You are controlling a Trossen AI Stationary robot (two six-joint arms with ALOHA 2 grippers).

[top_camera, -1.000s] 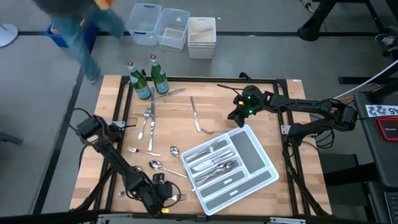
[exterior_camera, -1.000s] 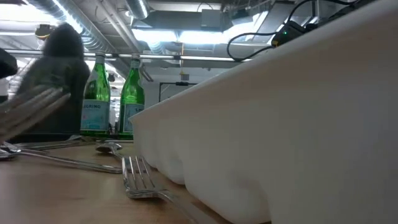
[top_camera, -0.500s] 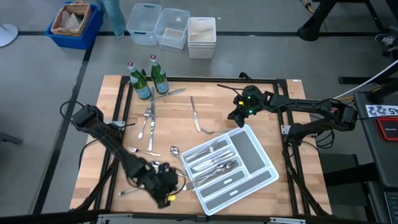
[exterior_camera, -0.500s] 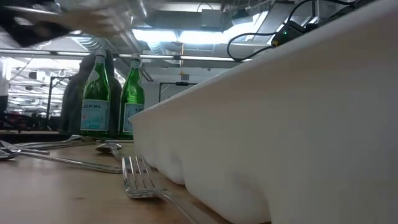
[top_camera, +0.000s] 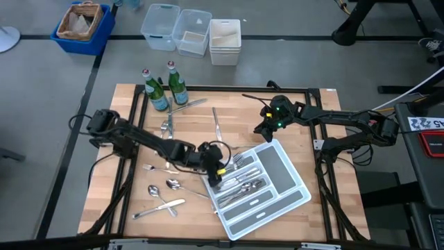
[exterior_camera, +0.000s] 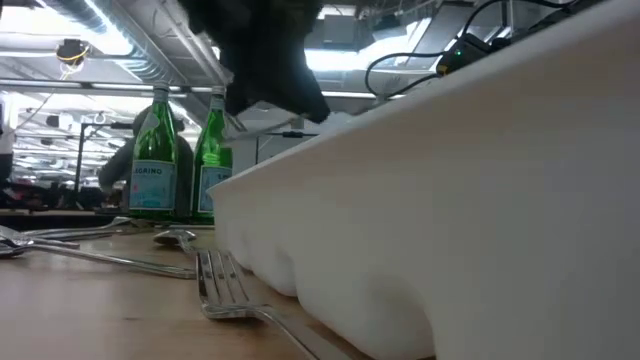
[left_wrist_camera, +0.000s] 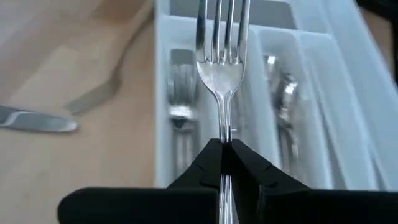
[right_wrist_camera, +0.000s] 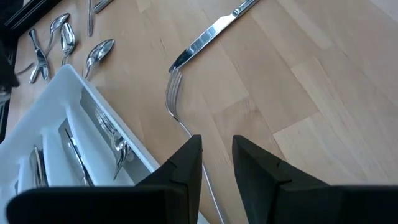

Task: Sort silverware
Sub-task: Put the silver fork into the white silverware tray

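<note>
Left end effector (left_wrist_camera: 225,152) is pinched shut on a fork (left_wrist_camera: 221,46), gripping the handle near the neck with the tines pointing out ahead. It sits over the far-left corner of the white divided tray (top_camera: 295,198), right at the fork slot, where other forks (left_wrist_camera: 181,93) already lie.

Step in hand, as I read it: drop this fork into the fork compartment.
- Line the handle up with the slot's long axis before release; the wrist view shows the tines roughly over the divider between the fork slot and the next one, so nudge sideways first.
- Lower until the tines are below the wall, then release. Dropping from height risks a bounce into the spoon slot (left_wrist_camera: 283,99).
- Retreat straight up so the fingers don't drag the stacked forks.

Right end effector (right_wrist_camera: 216,163) waits at the far right of the counter (top_camera: 201,118) beyond the tray, fingers spread, holding nothing. A loose fork (right_wrist_camera: 176,106) and a knife (right_wrist_camera: 214,31) lie just ahead of it.

Still unsorted on the counter: spoons (top_camera: 173,185) and a knife (top_camera: 161,206) near the front left, more pieces by the two green bottles (top_camera: 167,90).

Readable text: the left bottle's label (exterior_camera: 148,185) looks like "S.PELLEGRINO", only partly legible. Nothing else readable.
</note>
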